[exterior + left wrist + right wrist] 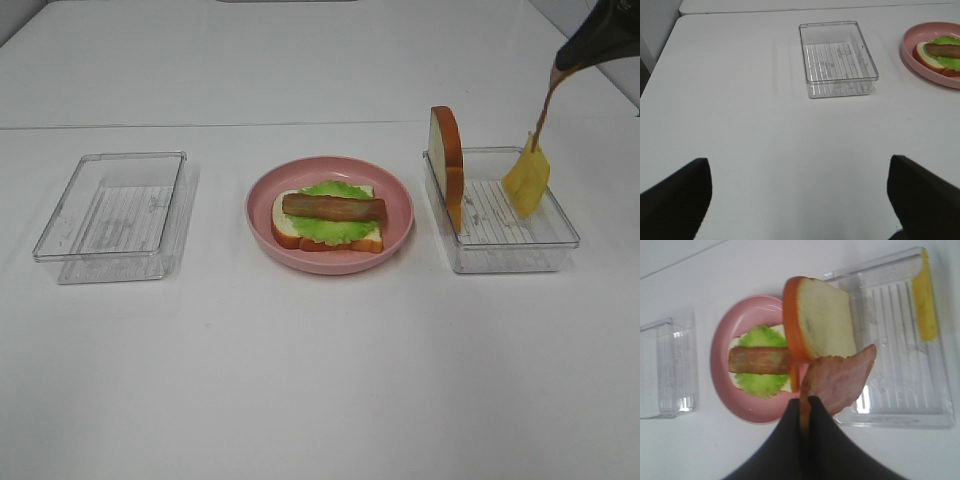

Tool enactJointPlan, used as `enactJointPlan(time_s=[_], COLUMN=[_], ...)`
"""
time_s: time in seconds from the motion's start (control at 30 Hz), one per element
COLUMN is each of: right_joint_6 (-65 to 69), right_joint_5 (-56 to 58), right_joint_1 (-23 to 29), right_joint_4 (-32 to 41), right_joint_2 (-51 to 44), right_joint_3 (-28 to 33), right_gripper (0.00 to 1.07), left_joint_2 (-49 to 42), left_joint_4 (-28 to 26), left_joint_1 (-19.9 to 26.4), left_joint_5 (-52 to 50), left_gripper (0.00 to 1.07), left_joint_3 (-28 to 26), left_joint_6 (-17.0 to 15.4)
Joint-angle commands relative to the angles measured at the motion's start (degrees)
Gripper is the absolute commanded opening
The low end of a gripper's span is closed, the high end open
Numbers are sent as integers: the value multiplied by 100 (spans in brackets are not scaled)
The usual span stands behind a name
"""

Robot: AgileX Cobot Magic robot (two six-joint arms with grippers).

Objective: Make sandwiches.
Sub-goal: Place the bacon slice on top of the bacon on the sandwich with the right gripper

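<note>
In the right tray [505, 260] — upright bread slice [447, 165], cheese [527, 180]; right fingers [821, 432] pinch bacon [840, 377], left fingers [675, 200] spread.

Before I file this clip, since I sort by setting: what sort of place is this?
Probably a robot test bench, not a real kitchen: a plain white table, a half-built toy sandwich on a pink plate, and a clear plastic tray holding a spare bread slice.
</note>
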Motion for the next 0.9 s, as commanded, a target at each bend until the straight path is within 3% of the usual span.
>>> enactJointPlan(time_s=[0.03, 0.27, 0.57, 0.9], right_joint_6=[-160, -315, -636, -636], right_joint_5=[-172, -596, -596, -625], right_joint_1=[218, 1421, 2406, 2659], right_joint_4=[206, 607, 1289, 1364], right_joint_2=[-63, 206, 1261, 2206], right_joint_3=[-183, -779, -1616, -2108], right_gripper=[0, 0, 0, 0], left_joint_2=[-86, -86, -86, -86], left_joint_4=[-40, -40, -40, -40], left_joint_1=[-11, -11, -11, -11], left_joint_5=[-29, -29, -29, -29], left_gripper=[89, 89, 89, 89], left_joint_3=[0, 0, 0, 0], left_joint_6=[-40, -40, -40, -40])
